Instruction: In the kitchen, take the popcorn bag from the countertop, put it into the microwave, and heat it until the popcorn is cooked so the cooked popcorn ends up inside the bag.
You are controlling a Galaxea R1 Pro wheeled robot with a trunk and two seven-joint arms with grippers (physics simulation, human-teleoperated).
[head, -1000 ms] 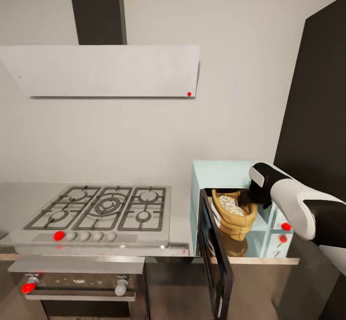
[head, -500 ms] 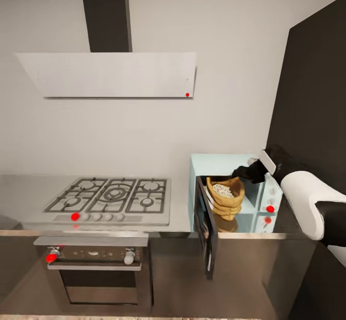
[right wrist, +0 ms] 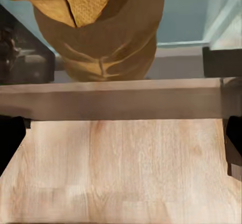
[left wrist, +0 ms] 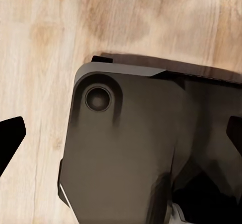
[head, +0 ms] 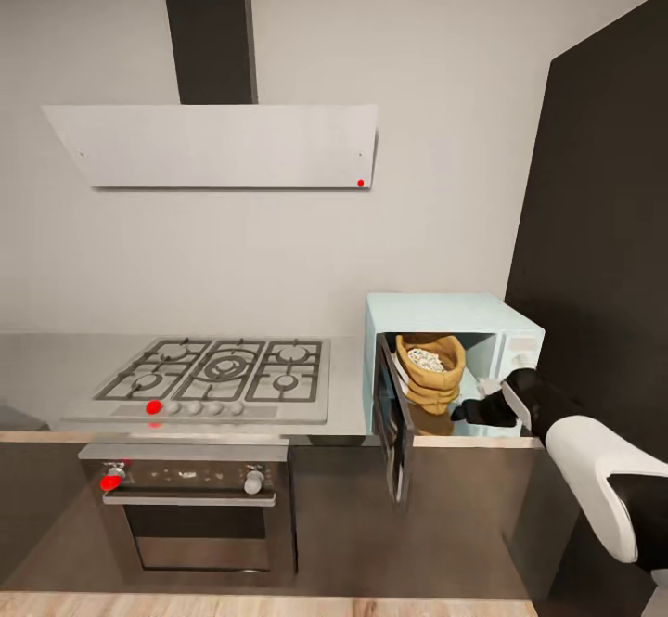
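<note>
- Inside the open microwave (head: 455, 315), at the right end of the steel worktop (head: 353, 385), the popcorn bag (head: 430, 378) stands upright on the cavity floor, its long axis vertical and its rolled rim facing up.
- The popcorn (head: 427, 358) lies as a whitish heap in the bag's mouth.
- The microwave door (head: 393, 420) hangs swung out toward the near side, left of the cavity.
- The right gripper (head: 471, 408) hovers just in front of the cavity opening, to the right of the bag and apart from it; in the right wrist view its dark fingers (right wrist: 11, 142) stand spread wide with nothing between them.
- The burlap bag (right wrist: 103, 27) shows beyond the worktop edge in that view.
- In the left wrist view the left gripper's fingers (left wrist: 10, 135) are spread apart over wooden floor (left wrist: 45, 37) and the robot's dark base (left wrist: 131, 153).
- No writing or brand can be read anywhere.
- A gas hob (head: 218, 371) sits to the left on the worktop, an oven (head: 190, 515) below it, a hood (head: 218, 144) above.
</note>
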